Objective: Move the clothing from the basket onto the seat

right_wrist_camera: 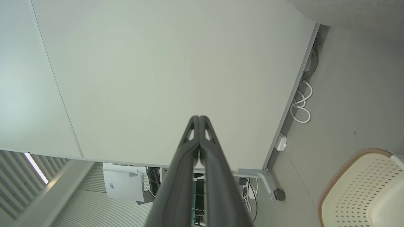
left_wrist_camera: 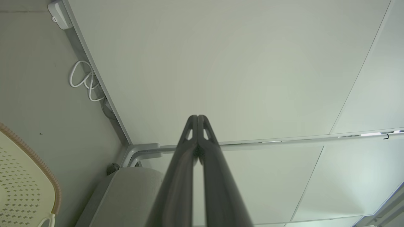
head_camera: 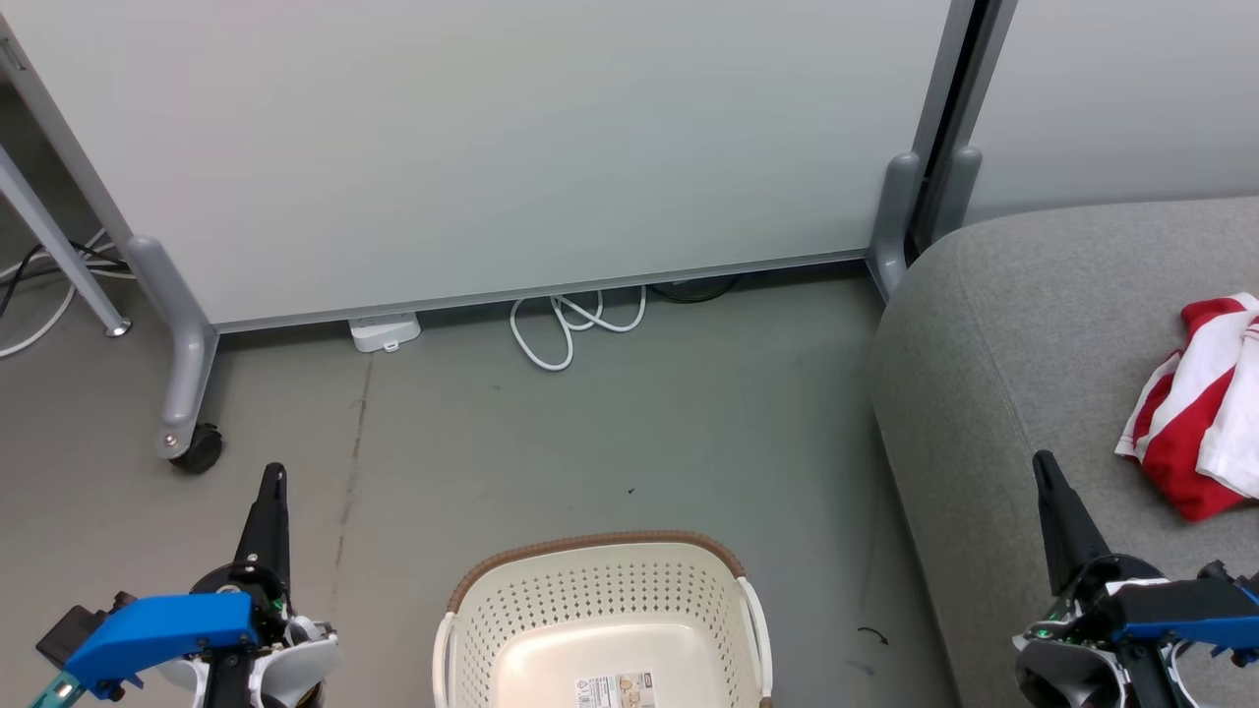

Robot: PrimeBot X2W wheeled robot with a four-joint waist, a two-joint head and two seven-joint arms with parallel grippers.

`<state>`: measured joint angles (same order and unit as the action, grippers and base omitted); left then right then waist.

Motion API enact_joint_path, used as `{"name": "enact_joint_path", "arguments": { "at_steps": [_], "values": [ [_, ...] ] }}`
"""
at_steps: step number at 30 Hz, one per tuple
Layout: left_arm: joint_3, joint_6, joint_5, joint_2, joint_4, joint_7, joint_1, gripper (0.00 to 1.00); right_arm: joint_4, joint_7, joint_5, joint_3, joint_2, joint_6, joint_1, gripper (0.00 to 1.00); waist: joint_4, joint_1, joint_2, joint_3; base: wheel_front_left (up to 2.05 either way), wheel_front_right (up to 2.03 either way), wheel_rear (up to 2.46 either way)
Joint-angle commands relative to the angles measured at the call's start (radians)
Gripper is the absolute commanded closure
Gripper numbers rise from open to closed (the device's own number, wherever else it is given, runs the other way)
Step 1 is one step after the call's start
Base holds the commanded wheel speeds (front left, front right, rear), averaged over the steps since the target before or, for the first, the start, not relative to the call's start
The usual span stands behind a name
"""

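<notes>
Red-and-white striped clothing [head_camera: 1195, 408] lying crumpled on the grey sofa seat [head_camera: 1003, 324], cream perforated basket [head_camera: 600, 600] sitting on the floor [head_camera: 629, 433] beside the seat, left gripper [head_camera: 274, 477] and right gripper [head_camera: 1043, 464] both hovering, fingers pressing together.

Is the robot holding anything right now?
No. The left gripper and right gripper are both shut on nothing; the clothing lies on the seat.
</notes>
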<state>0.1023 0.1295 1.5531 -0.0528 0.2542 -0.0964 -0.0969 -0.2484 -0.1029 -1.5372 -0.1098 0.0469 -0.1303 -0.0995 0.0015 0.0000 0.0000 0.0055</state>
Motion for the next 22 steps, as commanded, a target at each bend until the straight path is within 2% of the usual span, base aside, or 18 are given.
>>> {"name": "enact_joint_path", "arguments": {
  "at_steps": [1,10,22],
  "values": [
    [0.006,0.002,0.014,0.000,-0.007,-0.007,-0.013,1.00,0.005,-0.003,-0.018,-0.003,0.006,-0.001,-0.014,1.00,0.000,0.0000,0.0000,0.000,0.00,0.00,0.00],
    [0.015,0.002,0.064,0.003,-0.012,-0.021,-0.018,1.00,0.005,-0.014,-0.081,-0.006,0.006,-0.001,-0.016,1.00,-0.001,0.0000,0.0000,-0.002,0.00,0.00,0.00],
    [0.015,0.002,0.061,0.003,-0.012,-0.022,-0.016,1.00,0.005,-0.014,-0.077,-0.006,0.006,-0.001,-0.015,1.00,-0.001,0.0000,0.0000,-0.002,0.00,0.00,0.00]
  ]
}}
